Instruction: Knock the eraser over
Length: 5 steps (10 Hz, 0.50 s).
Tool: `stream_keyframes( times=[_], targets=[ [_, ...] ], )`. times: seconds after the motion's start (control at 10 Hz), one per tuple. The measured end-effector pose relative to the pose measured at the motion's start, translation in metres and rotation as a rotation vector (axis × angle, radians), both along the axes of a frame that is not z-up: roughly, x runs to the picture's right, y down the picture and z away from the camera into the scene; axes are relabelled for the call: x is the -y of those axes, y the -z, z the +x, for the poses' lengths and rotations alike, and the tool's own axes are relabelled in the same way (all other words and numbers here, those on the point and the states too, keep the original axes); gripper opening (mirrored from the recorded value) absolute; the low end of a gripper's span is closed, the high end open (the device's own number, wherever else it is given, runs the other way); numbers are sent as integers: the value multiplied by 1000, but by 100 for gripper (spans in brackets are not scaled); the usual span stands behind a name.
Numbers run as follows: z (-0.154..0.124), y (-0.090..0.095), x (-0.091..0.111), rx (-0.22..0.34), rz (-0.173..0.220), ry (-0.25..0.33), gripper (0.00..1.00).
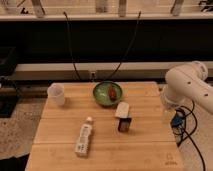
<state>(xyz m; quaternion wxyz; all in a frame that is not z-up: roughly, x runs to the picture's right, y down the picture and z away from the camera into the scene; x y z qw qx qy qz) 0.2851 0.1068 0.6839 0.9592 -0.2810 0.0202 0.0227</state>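
The eraser (123, 117) is a small block near the middle of the wooden table (150, 145), just in front of the green bowl. Its pale cream face is towards the back and its dark face towards the front. It looks to be standing. My white arm (189, 84) is folded at the right, beyond the table's right edge. The gripper (169, 108) hangs well above table height beside that edge, well to the right of the eraser and apart from it.
A green bowl (107, 94) with a red thing in it stands behind the eraser. A translucent plastic cup (56, 93) stands at the back left. A white labelled bottle (84, 136) lies on its side at the front left. Cables hang behind the table.
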Motion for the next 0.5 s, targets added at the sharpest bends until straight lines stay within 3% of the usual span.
stream_keyframes(
  times=[0.5],
  targets=[
    [-1, -1, -3, 0, -3, 5, 80]
  ],
)
